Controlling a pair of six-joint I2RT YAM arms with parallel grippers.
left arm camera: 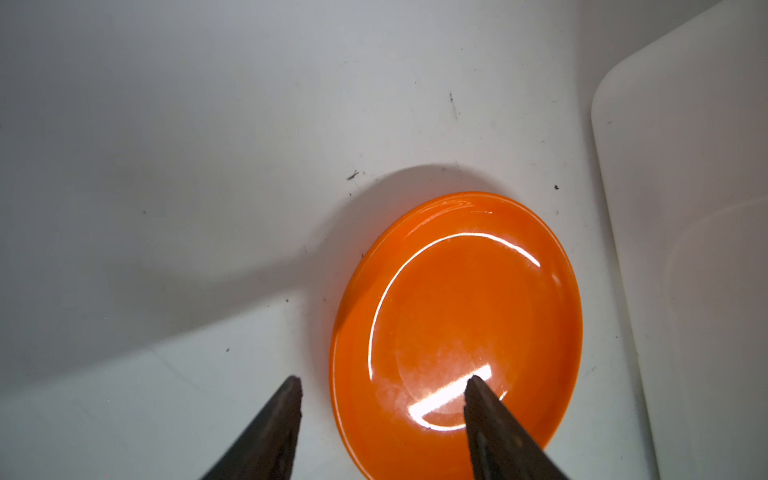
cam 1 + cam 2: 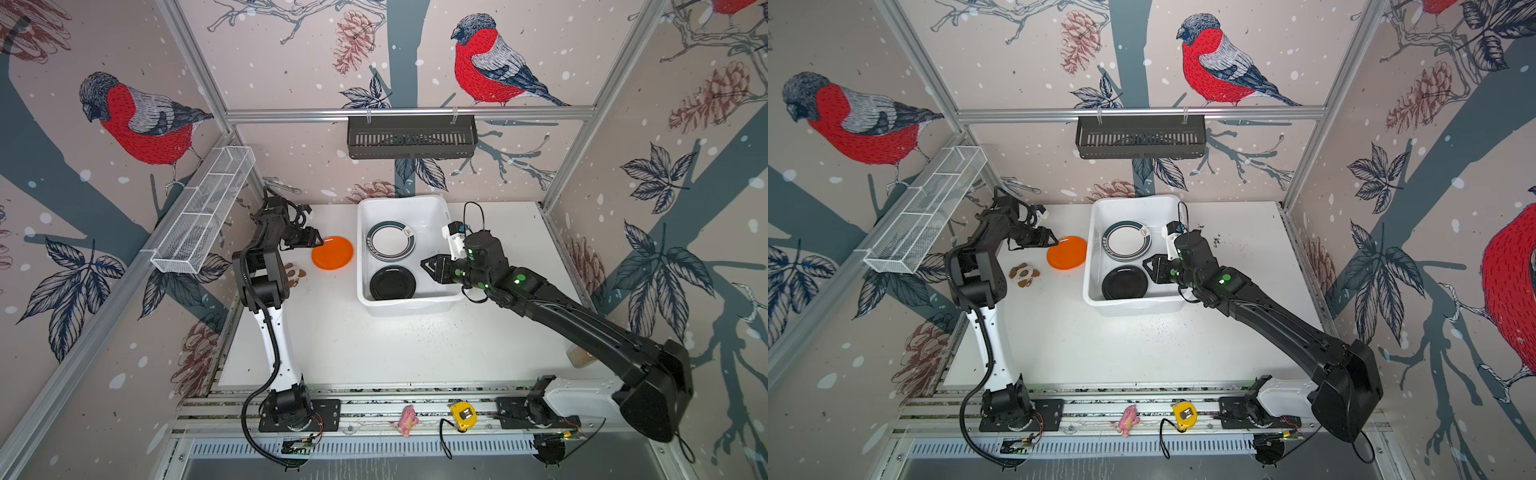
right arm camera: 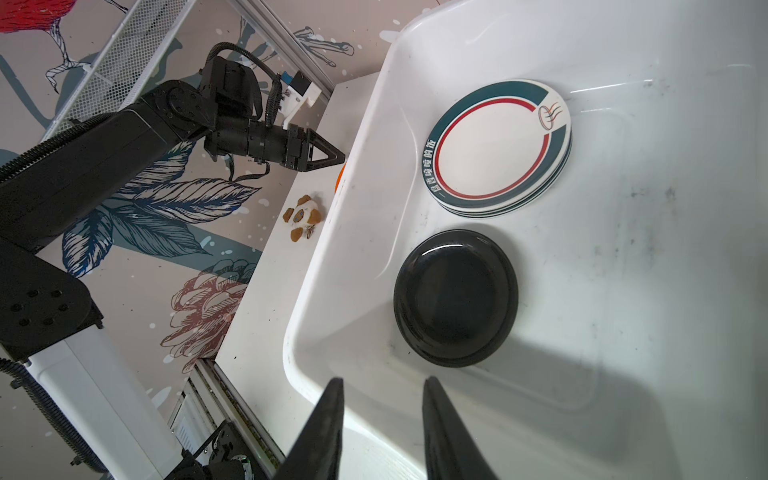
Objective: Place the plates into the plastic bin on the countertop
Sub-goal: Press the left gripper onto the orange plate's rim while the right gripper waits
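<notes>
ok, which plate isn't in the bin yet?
The orange plate: it lies on the countertop left of the plastic bin, with the open left gripper over its rim. The black plate and the white banded stack sit inside the bin.

The white plastic bin stands on the speckled white countertop, towards its back edge. Inside the bin, a glossy black plate lies flat near the front wall. Behind it sits a small stack of white plates with teal and red rim bands. An orange plate lies flat on the countertop just beside the bin's left wall.
</notes>
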